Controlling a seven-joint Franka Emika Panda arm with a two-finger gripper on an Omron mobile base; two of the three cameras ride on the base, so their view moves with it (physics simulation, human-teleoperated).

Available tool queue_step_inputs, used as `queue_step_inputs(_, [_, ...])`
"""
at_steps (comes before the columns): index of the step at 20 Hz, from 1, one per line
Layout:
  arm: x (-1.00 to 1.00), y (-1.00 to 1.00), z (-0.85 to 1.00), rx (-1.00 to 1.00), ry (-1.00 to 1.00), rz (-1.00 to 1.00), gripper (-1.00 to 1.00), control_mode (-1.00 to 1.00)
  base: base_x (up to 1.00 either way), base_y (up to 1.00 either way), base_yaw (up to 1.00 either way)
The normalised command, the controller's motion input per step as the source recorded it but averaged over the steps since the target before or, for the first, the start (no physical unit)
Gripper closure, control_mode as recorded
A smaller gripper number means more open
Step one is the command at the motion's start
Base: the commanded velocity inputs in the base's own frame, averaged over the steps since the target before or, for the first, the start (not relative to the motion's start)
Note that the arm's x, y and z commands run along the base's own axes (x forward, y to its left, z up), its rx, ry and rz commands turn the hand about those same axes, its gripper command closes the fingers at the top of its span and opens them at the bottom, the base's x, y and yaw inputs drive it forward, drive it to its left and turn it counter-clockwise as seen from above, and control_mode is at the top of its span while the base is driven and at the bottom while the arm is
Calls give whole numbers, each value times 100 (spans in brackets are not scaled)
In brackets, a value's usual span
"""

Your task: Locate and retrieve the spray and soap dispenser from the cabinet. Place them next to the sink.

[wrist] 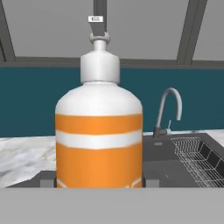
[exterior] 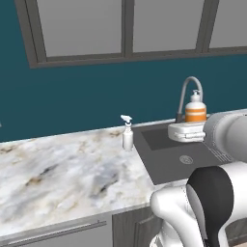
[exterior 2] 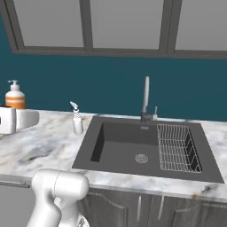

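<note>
Item 1, soap dispenser (wrist: 99, 135): orange body with a white band, white shoulder and pump head, carried upright above counter level. In the right base view it rides at the 9 o'clock edge, above the marble counter (exterior 2: 40, 146); in the left base view it sits near 2 o'clock, in front of the gooseneck faucet (exterior: 188, 91).

Item 2, gripper (exterior: 185, 131): clamped on the dispenser's lower body, bottle filling the hand view between the jaws.

Item 3, spray bottle (exterior 2: 77, 119): white, standing on the counter just beside the sink's (exterior 2: 111, 142) 9 o'clock rim, so that half of the job looks done.

Item 4, your step, as judged: carry and set down. Aim for bare marble near the spray, but leave a gap so your fingers do not knock it over. Keep the bottle vertical, lower until its base meets the stone, then release. Stay off the basin edge, where a tall bottle could tip in
</note>
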Motion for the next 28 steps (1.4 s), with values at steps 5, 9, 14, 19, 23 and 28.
queue_step_inputs(5, [0, 0, 0, 0, 0, 0, 100, 100, 12, 10, -3])
queue_step_inputs(9, [3, 0, 0, 0, 0, 0, 100, -100, 0, 0, 0])
queue_step_inputs(14, [30, -8, -12, 3, 6, 19, 100, -100, 0, 0, 0])
queue_step_inputs(19, [37, -1, -26, 6, 11, 33, 100, -100, 0, 0, 0])
queue_step_inputs(23, [27, 3, -32, 6, 14, 40, 100, -100, 0, 0, 0])
queue_step_inputs(28, [33, 0, -42, 3, 3, 46, 100, -100, 0, 0, 0])
